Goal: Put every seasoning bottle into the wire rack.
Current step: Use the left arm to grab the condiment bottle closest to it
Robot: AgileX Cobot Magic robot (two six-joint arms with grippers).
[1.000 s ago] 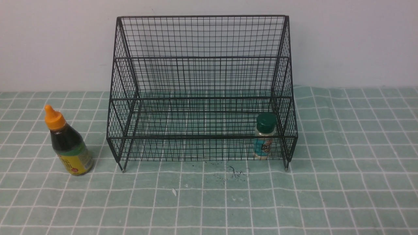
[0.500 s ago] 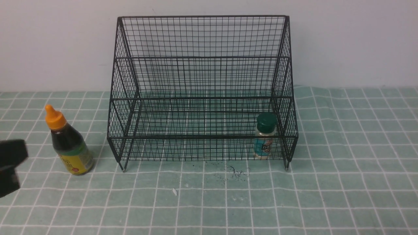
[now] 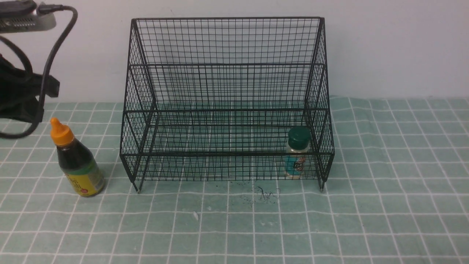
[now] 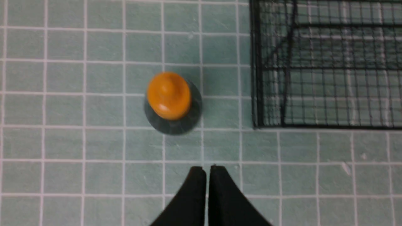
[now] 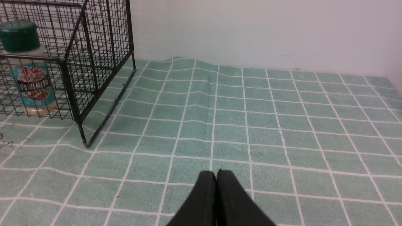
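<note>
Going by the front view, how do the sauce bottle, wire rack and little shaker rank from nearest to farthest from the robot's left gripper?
1. Sauce bottle: on the cloth left of the rack, right by the left gripper.
2. Rack: mid-table, with its left side closest.
3. Shaker: inside the rack's front right corner.

A pale green cloth with a grid of thin white lines covers the table up to its far edge, where a plain whitish wall begins. Near the middle of the cloth is a patch of dark scribbled marks. A small white fleck lies to their left, closer to the near edge. Along the far edge, right of centre, the cloth rises in a low wrinkle.
</note>
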